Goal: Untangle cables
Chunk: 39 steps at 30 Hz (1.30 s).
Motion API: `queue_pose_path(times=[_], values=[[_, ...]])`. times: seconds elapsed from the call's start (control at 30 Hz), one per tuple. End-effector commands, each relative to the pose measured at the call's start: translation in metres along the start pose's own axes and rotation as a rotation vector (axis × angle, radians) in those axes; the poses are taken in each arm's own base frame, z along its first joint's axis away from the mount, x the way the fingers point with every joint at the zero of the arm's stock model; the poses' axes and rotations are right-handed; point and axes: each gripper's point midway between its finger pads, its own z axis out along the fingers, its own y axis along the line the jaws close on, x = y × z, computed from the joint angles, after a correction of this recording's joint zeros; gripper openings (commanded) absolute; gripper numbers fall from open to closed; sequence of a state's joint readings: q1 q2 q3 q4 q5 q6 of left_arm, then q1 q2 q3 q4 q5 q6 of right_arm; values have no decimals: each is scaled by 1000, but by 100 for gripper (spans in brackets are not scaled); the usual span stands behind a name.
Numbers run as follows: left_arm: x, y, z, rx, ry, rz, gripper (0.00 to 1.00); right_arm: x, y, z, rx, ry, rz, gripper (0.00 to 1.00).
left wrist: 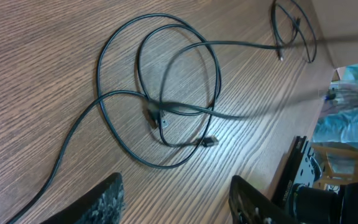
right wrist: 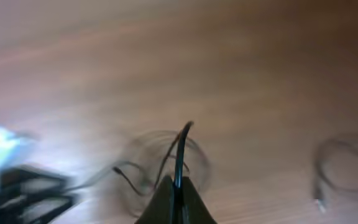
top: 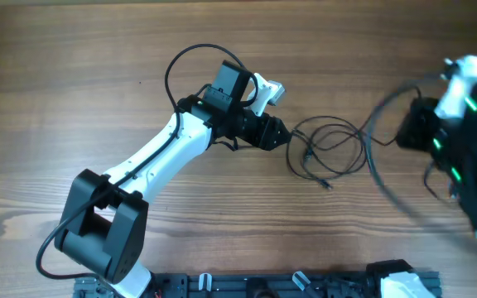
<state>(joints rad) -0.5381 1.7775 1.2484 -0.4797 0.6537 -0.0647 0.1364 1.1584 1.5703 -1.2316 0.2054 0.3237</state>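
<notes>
1. Two grippers matter here. The right gripper, at the bottom centre of its wrist view, has its jaws pinched together on one strand of the cables. The left gripper hangs with jaws apart and nothing between them, just left of the tangle at mid-frame in the overhead view.
2. Done well, I'd judge, the left pins the loops near their crossing while the right draws its strand away slowly and low, so the plug ends don't snag.
3. Upper right in the left wrist view, a second small coil lies well apart.
4. Underneath is a wooden table of brown grain. Past its right edge there are bluish plastic and a wooden stool.
</notes>
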Motion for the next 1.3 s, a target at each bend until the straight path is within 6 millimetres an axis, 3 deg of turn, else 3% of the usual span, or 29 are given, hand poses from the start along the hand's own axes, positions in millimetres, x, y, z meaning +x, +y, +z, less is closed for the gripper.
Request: queue_pose_path(times=[0.0, 0.13, 0.3, 0.43, 0.57, 0.63, 0.73, 0.83, 1.13, 1.27], values=[[8, -1, 6, 17, 25, 4, 55, -1, -36, 35, 292, 32, 134, 4], [9, -1, 7, 18, 25, 5, 54, 2, -43, 42, 355, 37, 206, 4], [7, -6, 18, 32, 13, 41, 59, -14, -55, 15, 371, -91, 248, 4], [10, 5, 46, 7, 22, 62, 55, -13, -62, -3, 374, -128, 278, 4], [16, 36, 75, -127, 26, 69, 55, 0, -92, -17, 489, -119, 344, 4], [14, 35, 86, -112, 15, 90, 56, 6, -102, -20, 522, -102, 362, 4], [13, 18, 103, -63, -2, 145, 57, 11, -116, -26, 561, -104, 424, 4], [18, 14, 115, -53, 4, 165, 57, 10, -117, -29, 554, -113, 433, 4], [39, 31, 135, -65, 61, 135, 55, 11, -116, -30, 549, -116, 434, 4], [45, 63, 129, -244, 82, 111, 52, 11, -116, -30, 546, -115, 435, 4]])
